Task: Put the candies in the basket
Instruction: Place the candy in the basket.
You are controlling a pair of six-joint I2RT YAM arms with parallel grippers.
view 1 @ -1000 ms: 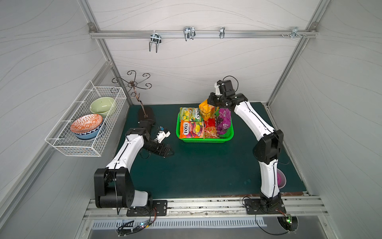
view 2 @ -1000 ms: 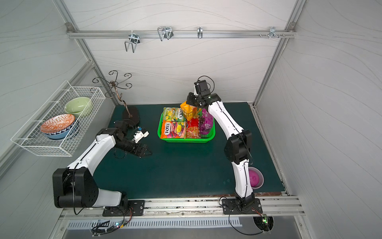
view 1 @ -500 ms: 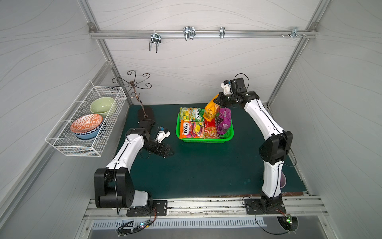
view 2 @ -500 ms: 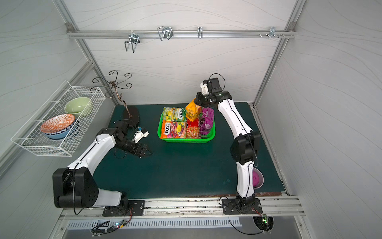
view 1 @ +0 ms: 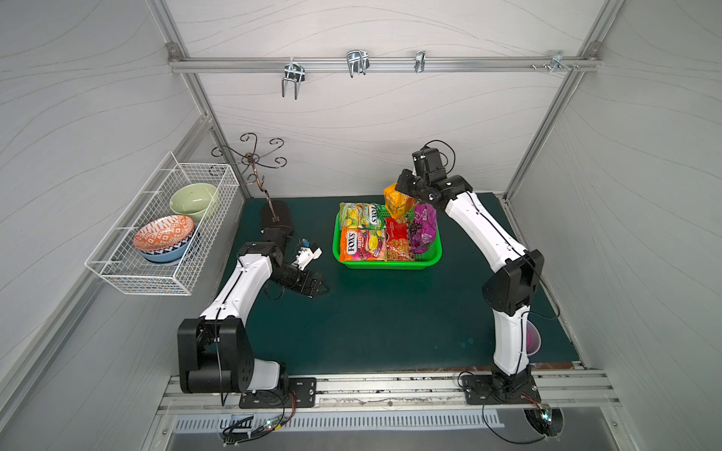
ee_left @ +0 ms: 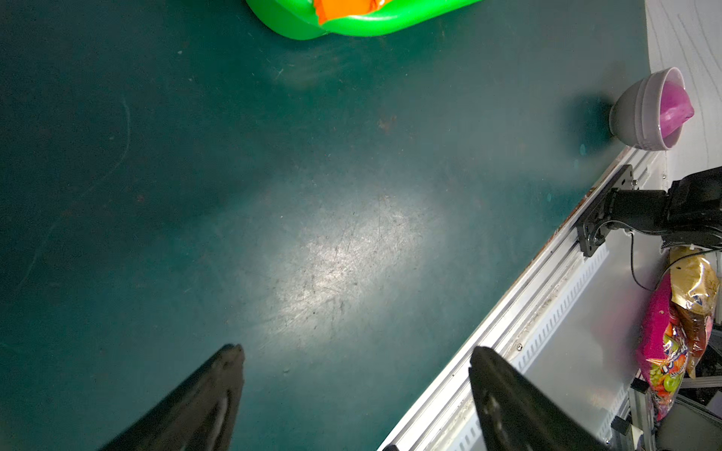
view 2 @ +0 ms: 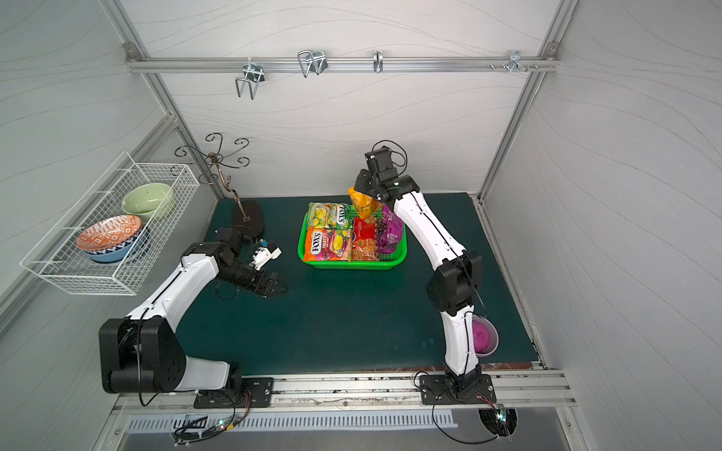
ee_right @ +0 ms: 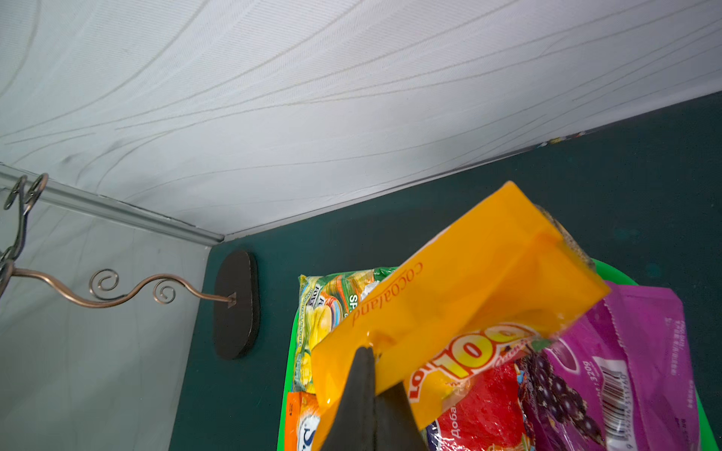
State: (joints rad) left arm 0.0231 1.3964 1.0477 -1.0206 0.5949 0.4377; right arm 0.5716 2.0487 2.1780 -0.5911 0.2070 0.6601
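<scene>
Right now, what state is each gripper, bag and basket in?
Left gripper: open, empty, over the mat.
Right gripper: shut on yellow bag.
Yellow bag: held over basket, not yet released.
Basket: upright on mat.
Fox's bags: flat in basket.
Purple bag: in basket.

Both top views look steeply down from high above the front rail (view 1: 390, 384), far enough back to hold both arms and the whole green mat (view 1: 371, 324) in the lower half of the frame; they share nearly everything. The left wrist camera skims low over the mat past the left gripper (ee_left: 356, 348), catching the basket (ee_left: 351, 27) rim. The right wrist camera sits close behind the right gripper (ee_right: 365, 353), right against the yellow-orange bag (ee_right: 461, 289), facing the back corner (ee_right: 222, 236); its basket also shows in both top views.
</scene>
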